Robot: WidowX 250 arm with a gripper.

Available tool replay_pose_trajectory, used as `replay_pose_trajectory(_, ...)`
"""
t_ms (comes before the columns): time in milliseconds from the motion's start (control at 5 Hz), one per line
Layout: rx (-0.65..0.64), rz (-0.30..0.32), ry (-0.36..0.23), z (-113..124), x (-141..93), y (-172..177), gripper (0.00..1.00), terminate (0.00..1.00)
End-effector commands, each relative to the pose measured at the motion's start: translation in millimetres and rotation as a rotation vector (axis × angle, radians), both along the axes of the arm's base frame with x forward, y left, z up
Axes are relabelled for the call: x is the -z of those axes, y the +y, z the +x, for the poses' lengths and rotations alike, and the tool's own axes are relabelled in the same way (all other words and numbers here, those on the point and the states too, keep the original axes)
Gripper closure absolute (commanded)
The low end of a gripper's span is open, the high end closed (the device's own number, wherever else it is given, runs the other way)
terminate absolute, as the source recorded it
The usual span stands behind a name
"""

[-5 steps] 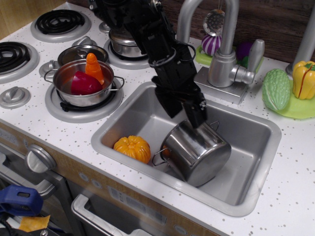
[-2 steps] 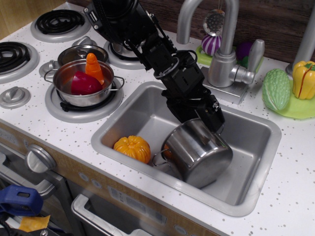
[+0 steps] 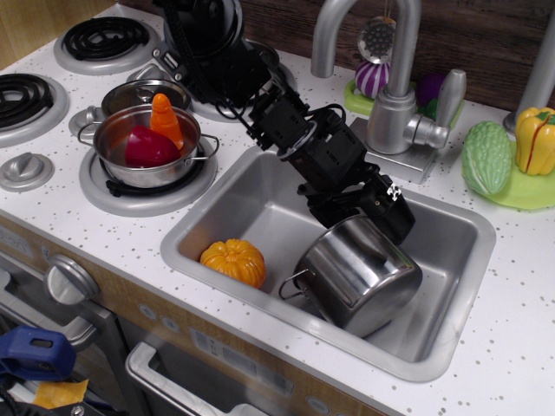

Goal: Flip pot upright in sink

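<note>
Since the earlier frames the arm has swung lower and further right across the basin, and the pot (image 3: 360, 276) has shifted a little rightward with it, its flat base now tipped no further up toward the camera than before. Going from the left: two coil burners sit at the countertop's (image 3: 520, 329) far edge, and a shallow steel pot (image 3: 147, 147) holding a red vegetable and an orange carrot stands on a burner ring. Just right of it the sink (image 3: 451, 286) begins, with an orange toy pumpkin (image 3: 233, 262) lying on its floor near the front left corner. Next to the pumpkin, apart from it, the pot lies tilted in the middle of the sink, base facing up and forward, one wire loop handle (image 3: 293, 284) sticking out on its left side. The gripper (image 3: 390, 217) presses against the pot's upper rear edge; its fingers are hidden behind the black housing and the pot's shoulder, so I cannot tell whether they are apart or clamped on the rim. Behind stands the faucet (image 3: 395, 104), and at the far right a green bumpy vegetable (image 3: 486, 157) and a yellow pepper (image 3: 535, 139) rest on a green plate.
</note>
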State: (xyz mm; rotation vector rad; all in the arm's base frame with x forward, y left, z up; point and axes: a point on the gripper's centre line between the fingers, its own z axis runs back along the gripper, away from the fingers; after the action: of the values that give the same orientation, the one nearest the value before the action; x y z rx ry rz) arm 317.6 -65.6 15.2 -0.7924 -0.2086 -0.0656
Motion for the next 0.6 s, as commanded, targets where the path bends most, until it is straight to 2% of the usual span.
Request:
replay_pose_trajectory(0,-0.068,-0.021,0.0,6,-7,-15,1.0,0.0)
replay_pose_trajectory(200,-0.092,-0.022,-0.013,6,-6,-16,1.0,0.0)
replay_pose_trajectory(400,-0.119,0.013,-0.019,7,-3,-26,1.0,0.0)
